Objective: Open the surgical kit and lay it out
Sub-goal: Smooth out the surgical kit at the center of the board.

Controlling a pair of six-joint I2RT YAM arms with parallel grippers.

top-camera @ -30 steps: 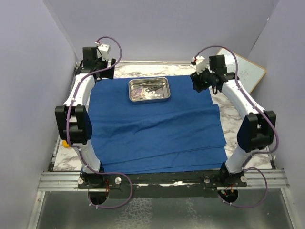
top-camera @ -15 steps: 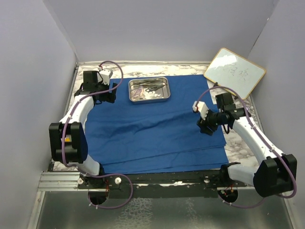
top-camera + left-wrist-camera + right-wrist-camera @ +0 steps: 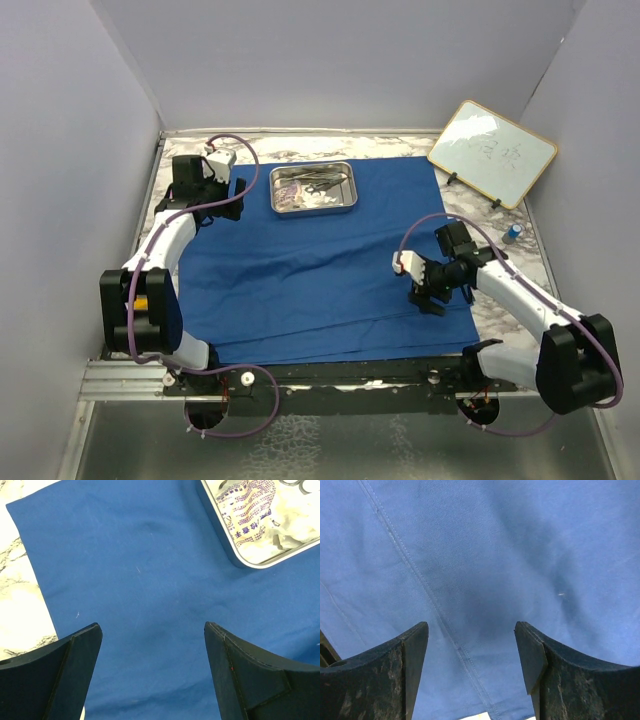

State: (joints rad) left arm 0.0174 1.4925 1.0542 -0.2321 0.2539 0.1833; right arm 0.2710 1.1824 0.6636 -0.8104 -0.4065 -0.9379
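Note:
The royal-blue cloth wrap (image 3: 320, 260) lies spread over the marble table, with folds near its front edge. A steel tray (image 3: 351, 195) sits on its far middle, holding small steel instruments, white gauze and a printed packet (image 3: 247, 517). My left gripper (image 3: 213, 205) is open and empty over the cloth's far left part (image 3: 150, 580), beside the tray's left end (image 3: 235, 560). My right gripper (image 3: 432, 300) is open and empty just above the cloth's front right part, over a stitched hem (image 3: 430, 600).
A wood-framed whiteboard (image 3: 492, 152) leans at the back right. A small blue-capped item (image 3: 513, 232) lies on the marble at the right. A yellow-orange block (image 3: 140, 297) shows behind the left arm. Grey walls close in both sides.
My right arm swung from the far right corner down to the cloth's front right. My left gripper came forward from the back left corner onto the cloth's left part. The whiteboard became fully visible.

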